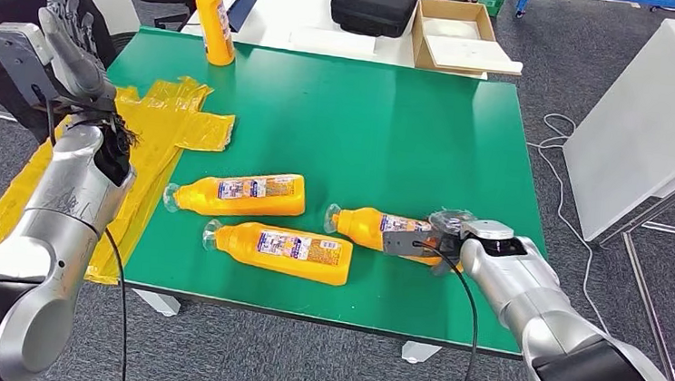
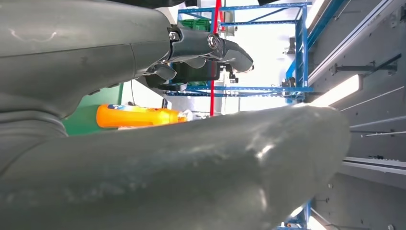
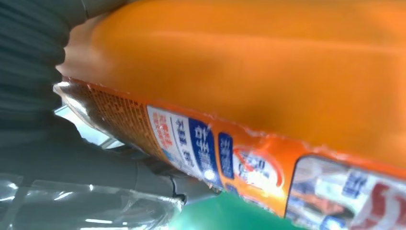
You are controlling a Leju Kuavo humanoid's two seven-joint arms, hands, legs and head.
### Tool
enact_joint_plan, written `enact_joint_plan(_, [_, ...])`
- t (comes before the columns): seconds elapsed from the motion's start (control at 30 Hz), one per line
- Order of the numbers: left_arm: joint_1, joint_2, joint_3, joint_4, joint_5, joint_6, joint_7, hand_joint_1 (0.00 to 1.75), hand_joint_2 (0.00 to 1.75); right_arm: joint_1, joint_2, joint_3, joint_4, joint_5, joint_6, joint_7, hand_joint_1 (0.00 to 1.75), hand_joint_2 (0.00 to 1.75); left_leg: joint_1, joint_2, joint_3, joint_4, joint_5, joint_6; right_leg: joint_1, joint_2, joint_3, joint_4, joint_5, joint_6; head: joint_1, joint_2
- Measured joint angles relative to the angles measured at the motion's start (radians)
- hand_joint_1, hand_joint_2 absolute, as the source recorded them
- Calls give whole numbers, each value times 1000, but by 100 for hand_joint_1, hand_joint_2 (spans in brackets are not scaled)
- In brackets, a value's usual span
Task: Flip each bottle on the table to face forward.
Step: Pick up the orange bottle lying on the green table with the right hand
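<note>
The right hand [image 1: 421, 244] lies on the right bottle [image 1: 369, 227], fingers wrapped over its body near the base end. The right wrist view backs this: orange plastic and a label strip press close against the palm, still resting on the green table [image 1: 394, 122]. So the hand is clasped on that bottle, not spread.

The bottle's long axis runs across the hand, cap pointing away toward the robot's left and the base under the fingers. Lifting it off the table looks like the step in hand, and the right arm is plainly the nearer one for it.

Two more bottles lie left of this hand: the middle bottle [image 1: 282, 251] just beyond the held bottle's cap, and the far bottle [image 1: 238, 194] a little behind that, both lengthwise the same way with labels up. A fourth bottle [image 1: 213, 12] stands upright at the table's back edge.

The left hand [image 1: 74, 42] is raised well off the table, fingers apart and extended, holding nothing.
</note>
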Motion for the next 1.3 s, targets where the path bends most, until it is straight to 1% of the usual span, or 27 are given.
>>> enact_joint_plan(0.17, [14, 3, 13, 2, -3, -22, -2, 0, 0, -33, -7, -1, 0, -5, -19, -36, 175, 175, 0, 0, -2, 0, 0, 0, 0, 0, -1, 0, 0, 0, 0, 0])
enact_joint_plan(0.3, [30, 12, 26, 8, -4, -48, -2, 0, 175, -87, -17, -7, 0, -15, -47, -70, 175, 175, 0, 0, -2, 0, 0, 0, 0, 0, -2, 0, 0, 0, 0, 0])
enact_joint_plan(0.43, [53, 25, 39, 9, -3, -85, -2, 0, 175, -143, -34, -16, -8, -23, -82, -110, 175, 175, 0, 0, -3, 0, 0, 0, 0, 0, -3, 0, 0, 0, 0, 0])
enact_joint_plan(0.57, [82, 36, 55, 9, 16, -153, 7, 0, 175, -200, -61, -32, -29, -37, -120, -137, 175, 175, 0, 0, -4, 0, 0, 0, 0, 0, -3, 0, 0, 0, 0, 0])
enact_joint_plan(0.7, [108, 46, 65, 5, 42, -240, 27, 0, 175, -232, -79, -46, -49, -48, -161, -142, 175, 175, 0, 0, -4, 0, 0, 0, -1, 0, -3, 0, 0, 0, 0, 0])
enact_joint_plan(0.8, [139, 52, 67, -15, 51, -313, 43, 0, 175, -248, -81, -61, -65, -64, -207, -137, 175, 175, 0, 1, -4, 0, 0, 0, -1, 0, -4, 0, 1, 0, 0, 0])
enact_joint_plan(0.9, [168, 52, 67, -41, 53, -346, 56, 0, 175, -264, -77, -74, -77, -75, -225, -131, 175, 175, 0, 0, -4, 0, 0, 0, -1, 0, -4, 0, 1, 0, 0, 0])
enact_joint_plan(0.97, [184, 53, 68, -58, 57, -386, 72, 0, 175, -266, -71, -83, -84, -92, -247, -128, 175, 175, 0, 0, -5, 0, 0, 0, 0, 0, -4, 0, 1, 0, 0, 0])
enact_joint_plan(1.1, [228, 46, 63, -119, 69, -482, 119, 0, 175, -252, -36, -122, -103, -146, -344, -116, 175, 175, 0, 1, -5, 0, 0, 0, 0, 0, -5, 0, 1, 0, 0, 0])
enact_joint_plan(1.17, [247, 39, 57, -149, 82, -508, 139, 0, 175, -237, -17, -142, -112, -165, -382, -115, 175, 175, 0, 1, -5, 0, 0, 0, 0, 1, -6, 0, 1, 0, 0, 0])
enact_joint_plan(1.3, [273, 33, 43, -199, 131, -538, 173, 0, 175, -199, 27, -174, -134, -208, -427, -126, 175, 175, 0, 1, -5, 0, 0, 0, 0, 0, -6, 0, 1, 0, 0, 0])
